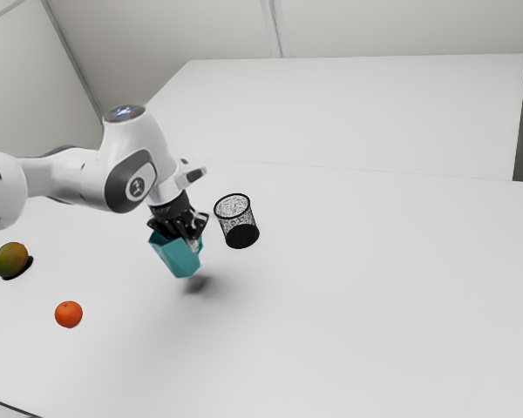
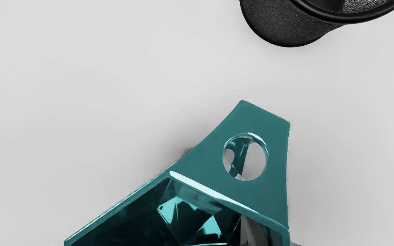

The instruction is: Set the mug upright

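Note:
In the exterior view, my gripper points down at the teal mug, its fingers at the rim. The mug hangs tilted, mouth up, with a small dark shadow on the table below it. In the wrist view, the mug shows its open mouth and its handle part with a round hole. My gripper is shut on the mug's wall there, one finger inside the mouth and a sliver of the other outside. The lower parts of the fingers and the mug's base are hidden in that view.
A black mesh cup stands close to the mug, toward the exterior view's right; the wrist view shows this cup too. An orange and a green-brown mango lie toward the exterior view's left on the white table.

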`<action>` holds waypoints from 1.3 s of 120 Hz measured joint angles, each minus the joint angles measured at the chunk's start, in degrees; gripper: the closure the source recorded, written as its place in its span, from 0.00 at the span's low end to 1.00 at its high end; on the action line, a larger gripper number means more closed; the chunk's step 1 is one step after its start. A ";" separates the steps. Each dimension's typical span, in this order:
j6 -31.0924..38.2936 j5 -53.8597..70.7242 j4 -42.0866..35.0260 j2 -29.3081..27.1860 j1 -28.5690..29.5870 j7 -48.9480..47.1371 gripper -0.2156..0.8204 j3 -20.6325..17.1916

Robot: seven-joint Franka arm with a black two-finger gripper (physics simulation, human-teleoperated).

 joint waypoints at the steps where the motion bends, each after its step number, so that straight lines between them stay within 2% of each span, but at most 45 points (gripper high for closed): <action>1: 0.15 0.05 -0.19 -0.03 0.12 -0.21 0.97 0.00; 29: 3.05 0.63 -2.45 0.51 -1.59 -5.54 0.97 -0.01; 77: 4.97 0.71 -2.57 3.78 -1.06 -11.20 0.97 -0.07; 98: 4.77 0.43 -2.38 3.11 -1.07 -12.30 0.60 0.00; 111: 4.51 0.40 -2.24 1.32 -1.14 -12.74 0.44 0.00; 132: 1.50 0.44 -0.93 -2.69 -3.04 -13.29 0.31 -0.08; 156: -7.04 0.58 7.66 -4.33 -3.48 -11.08 0.25 -0.03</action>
